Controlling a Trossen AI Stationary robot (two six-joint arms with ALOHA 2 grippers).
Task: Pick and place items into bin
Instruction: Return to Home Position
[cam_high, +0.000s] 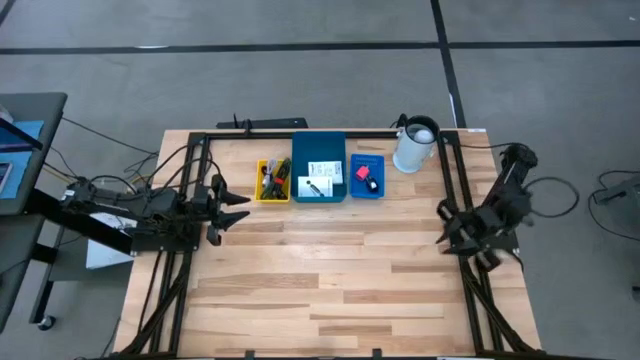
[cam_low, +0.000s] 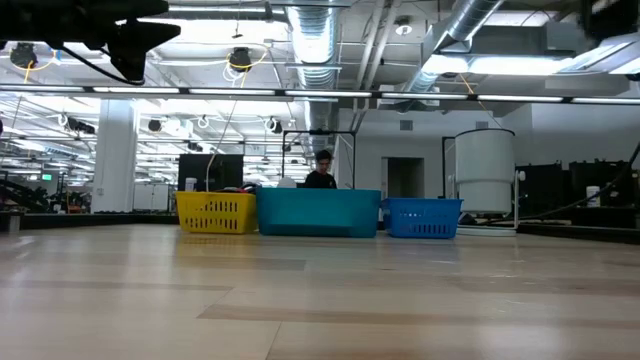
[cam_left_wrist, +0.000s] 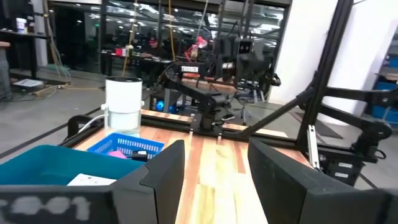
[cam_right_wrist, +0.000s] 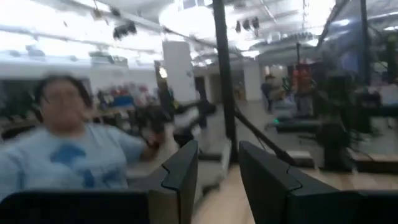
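Note:
Three bins stand in a row by the table's far edge. The yellow bin (cam_high: 265, 184) holds green and black cables (cam_high: 279, 178). Two white cards (cam_high: 320, 178) lie in the teal bin (cam_high: 319, 145). A pink-red piece (cam_high: 361, 172) and a small black object (cam_high: 372, 185) are in the blue bin (cam_high: 367, 158). My left gripper (cam_high: 243, 207) is open at the table's left, level and pointing right, with nothing between its fingers (cam_left_wrist: 163, 174). My right gripper (cam_high: 443, 222) is open at the table's right side, level, and also has nothing between its fingers.
A white cylinder (cam_high: 416, 145) stands at the far right, next to the blue bin. Black frame bars (cam_high: 300, 133) run along the table's far edge and both sides. Bare wood (cam_high: 330, 280) spreads between the arms and toward the near edge. A person (cam_right_wrist: 68, 155) shows beyond the table.

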